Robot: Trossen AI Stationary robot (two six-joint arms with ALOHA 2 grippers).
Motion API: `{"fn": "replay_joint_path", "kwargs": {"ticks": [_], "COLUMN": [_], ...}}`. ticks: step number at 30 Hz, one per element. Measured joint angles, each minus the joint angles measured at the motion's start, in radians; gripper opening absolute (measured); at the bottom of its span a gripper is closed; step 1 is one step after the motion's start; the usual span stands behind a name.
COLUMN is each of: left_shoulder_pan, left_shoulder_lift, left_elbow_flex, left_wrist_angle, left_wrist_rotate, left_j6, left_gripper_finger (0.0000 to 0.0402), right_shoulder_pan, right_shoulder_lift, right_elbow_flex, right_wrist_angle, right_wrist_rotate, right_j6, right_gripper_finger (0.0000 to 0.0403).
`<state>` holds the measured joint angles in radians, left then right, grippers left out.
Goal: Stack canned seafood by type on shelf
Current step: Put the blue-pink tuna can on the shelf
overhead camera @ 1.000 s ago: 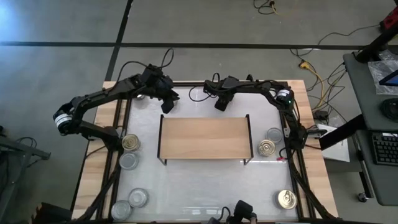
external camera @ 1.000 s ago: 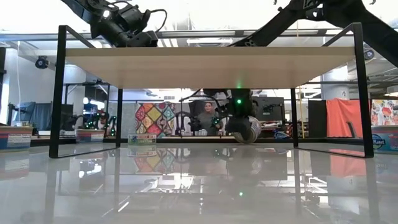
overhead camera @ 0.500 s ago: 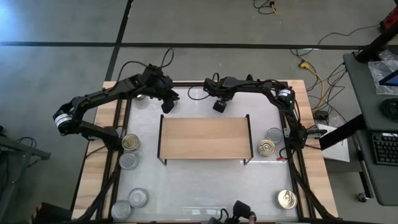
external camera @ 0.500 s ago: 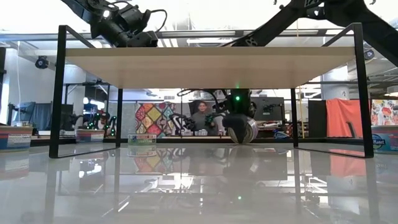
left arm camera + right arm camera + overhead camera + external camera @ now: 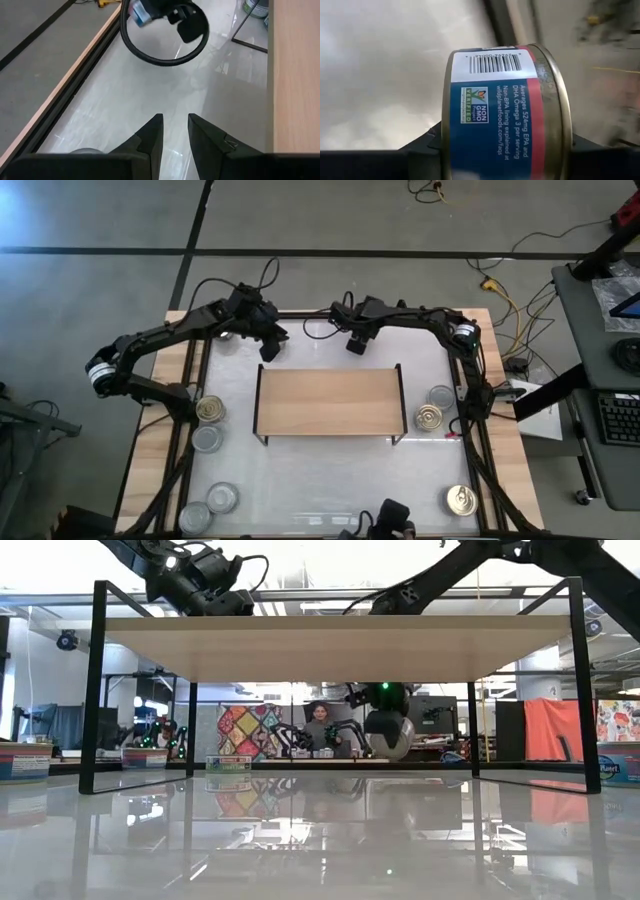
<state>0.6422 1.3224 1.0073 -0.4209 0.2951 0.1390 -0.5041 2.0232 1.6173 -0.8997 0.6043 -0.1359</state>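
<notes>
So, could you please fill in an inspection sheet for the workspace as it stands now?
Surface: white tabletop with wooden border.
Shelf: wooden shelf bare on top.
Cans: gold-topped cans at left, right and near right; silver-topped cans at left, near left and right.
Clutter: nothing seen.
Grippers: right gripper behind the shelf, shut on a blue-labelled can lying on its side; left gripper by the shelf's far left corner, slightly open, empty.
Cables: black loop on the left arm; cords on the floor.
Surroundings: a person seated beyond the table.
</notes>
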Motion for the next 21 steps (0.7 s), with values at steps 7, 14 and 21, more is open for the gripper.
{"fn": "replay_joint_path", "kwargs": {"ticks": [7, 14, 21], "left_shoulder_pan": [0.0, 0.0, 0.0], "left_shoulder_lift": [0.0, 0.0, 0.0], "left_elbow_flex": [0.0, 0.0, 0.0], "left_wrist_angle": [0.002, -0.009, -0.011], "left_wrist_rotate": [0.0, 0.0, 0.001], "left_j6": [-0.017, -0.018, -0.018], "left_gripper_finger": [0.0075, 0.0075, 0.0075], "right_shoulder_pan": [-0.037, -0.045, -0.044], "right_shoulder_lift": [0.045, 0.088, 0.091], "right_elbow_flex": [-0.009, -0.01, -0.008], "right_wrist_angle": [0.036, 0.04, 0.041], "right_wrist_rotate": [0.103, 0.131, 0.08], "right_j6": [-0.005, -0.058, -0.046], "right_gripper_finger": [0.0174, 0.0208, 0.0224]}}
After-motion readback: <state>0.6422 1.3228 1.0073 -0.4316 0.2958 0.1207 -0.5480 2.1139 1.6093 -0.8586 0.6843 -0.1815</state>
